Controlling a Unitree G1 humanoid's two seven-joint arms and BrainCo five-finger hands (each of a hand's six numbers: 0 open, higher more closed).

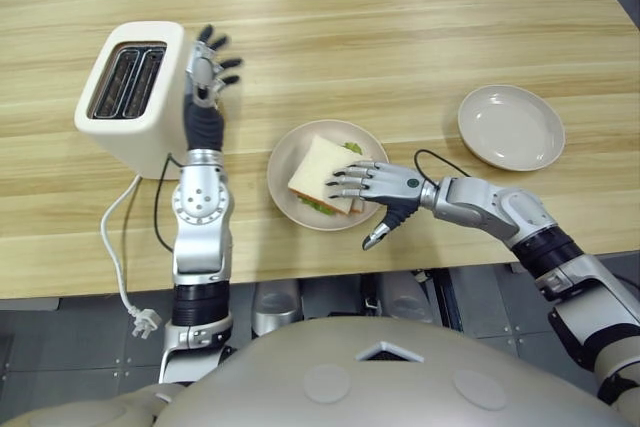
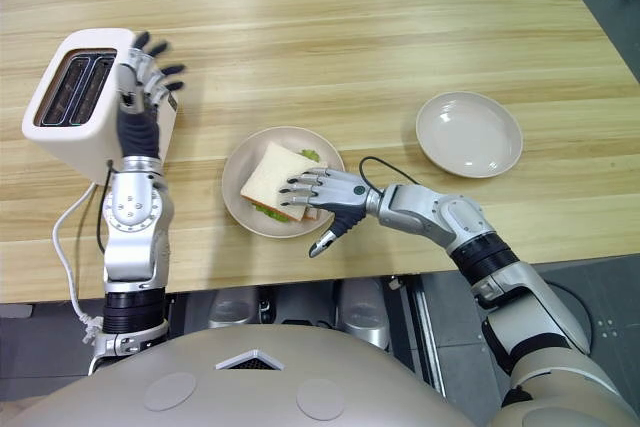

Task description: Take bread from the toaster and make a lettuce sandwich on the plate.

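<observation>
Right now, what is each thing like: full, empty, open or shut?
Toaster: no bread sticking out.
Sandwich: put together, lettuce under top bread.
Middle plate: holds the sandwich.
Right plate: empty.
Left hand: open, beside the toaster.
Right hand: open, fingers on the sandwich.

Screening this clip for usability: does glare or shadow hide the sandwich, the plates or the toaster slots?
Left eye view: even light, no glare on the table; the sandwich and its plate read plainly, the right hand covering one edge. Right eye view: the empty plate shows only soft sheen; the toaster slots are dark inside.
</observation>
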